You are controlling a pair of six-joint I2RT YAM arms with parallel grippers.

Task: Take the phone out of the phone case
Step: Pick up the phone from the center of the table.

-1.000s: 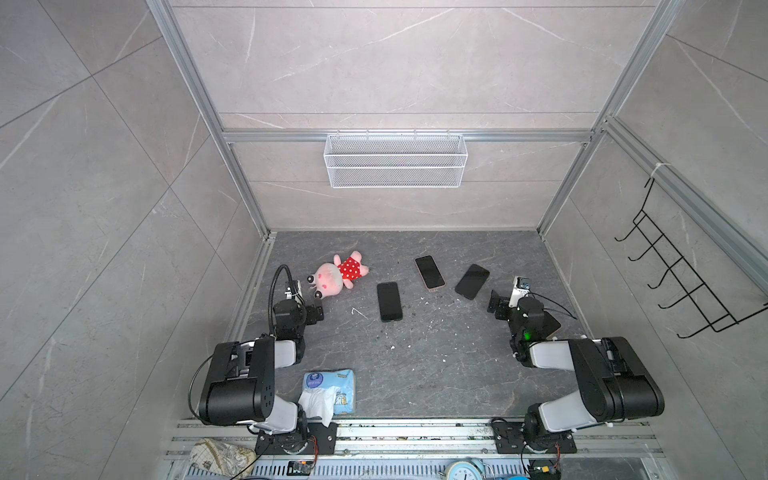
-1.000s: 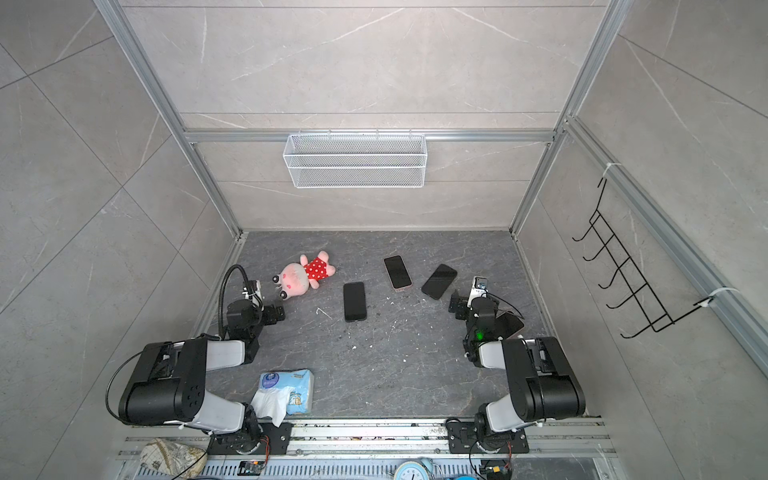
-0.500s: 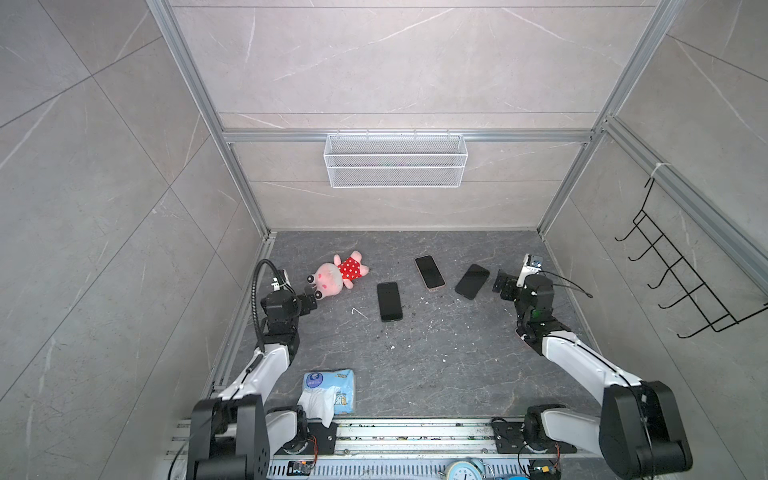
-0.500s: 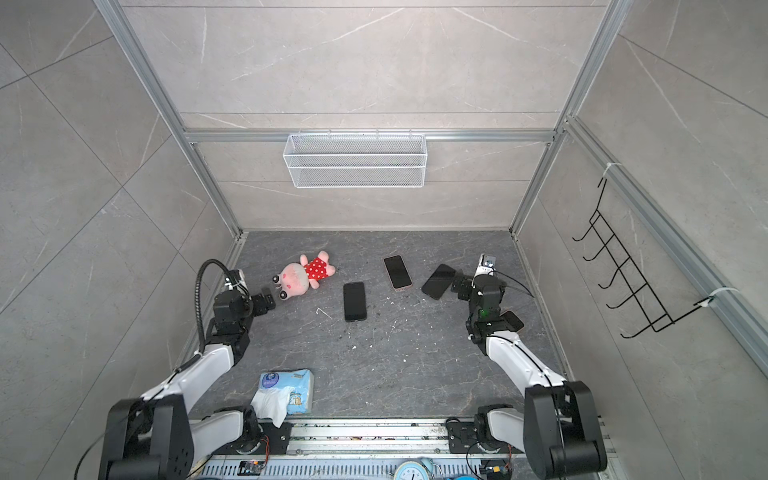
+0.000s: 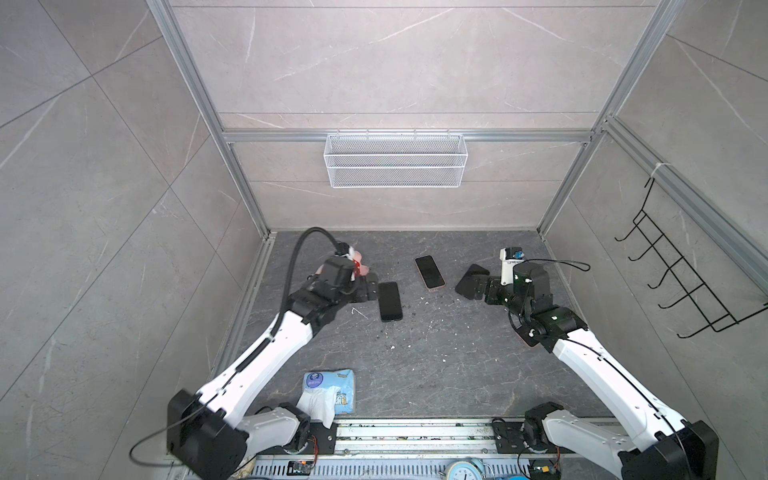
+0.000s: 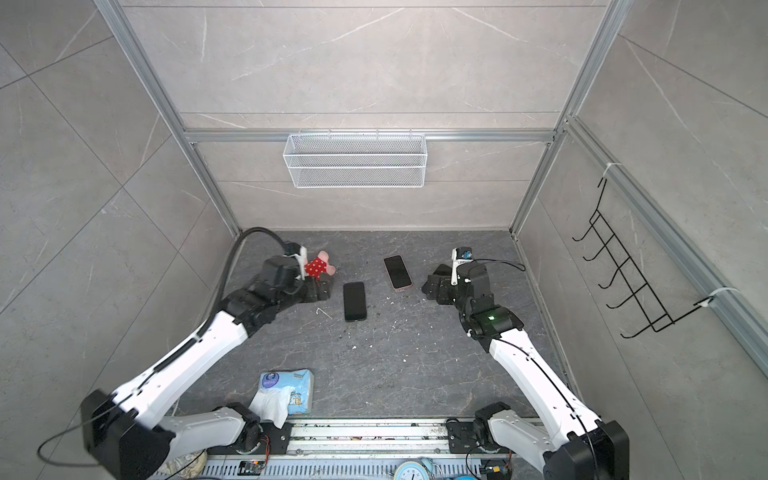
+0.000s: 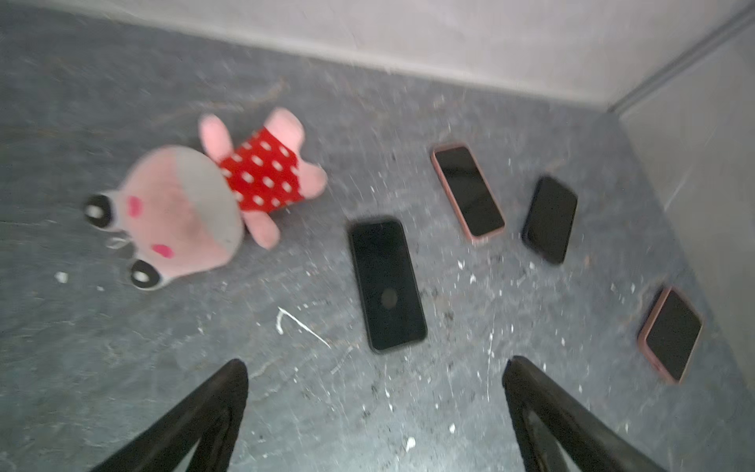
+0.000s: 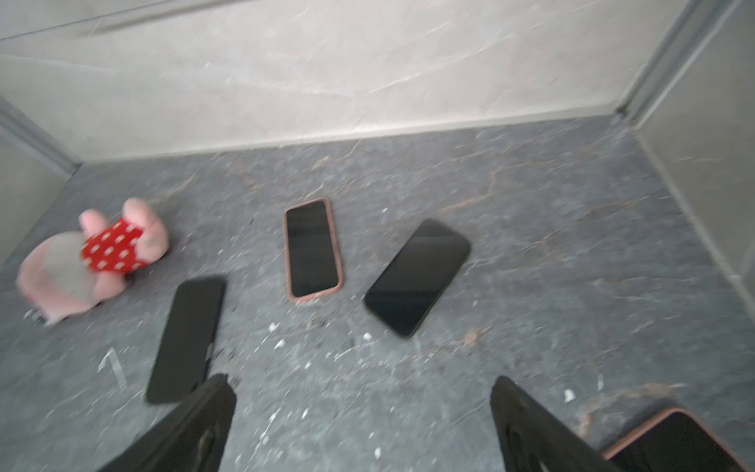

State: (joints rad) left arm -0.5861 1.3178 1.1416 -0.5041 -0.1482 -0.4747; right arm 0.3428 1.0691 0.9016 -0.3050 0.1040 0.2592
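Observation:
A phone in a pink phone case (image 5: 430,272) (image 6: 397,272) (image 7: 467,192) (image 8: 312,250) lies screen up on the dark floor at mid back. A second pink-cased phone (image 7: 670,333) (image 8: 674,441) lies near the right wall, mostly under my right arm in both top views. Two black phones lie nearby, one left of centre (image 5: 390,301) (image 7: 386,286) and one on the right (image 5: 469,278) (image 8: 416,276). My left gripper (image 5: 370,289) (image 7: 376,365) hovers open beside the left black phone. My right gripper (image 5: 480,289) (image 8: 362,383) hovers open over the right black phone's near end.
A pink plush pig in a red dotted dress (image 6: 320,266) (image 7: 204,196) lies behind my left gripper. A tissue pack (image 5: 332,390) sits at the front left. A white wire basket (image 5: 395,160) hangs on the back wall, a black hook rack (image 5: 681,282) on the right wall.
Both arms have unfolded from near their bases and reached forward and inward toward the phones. Both grippers have stayed open. The phones and the plush have not moved.

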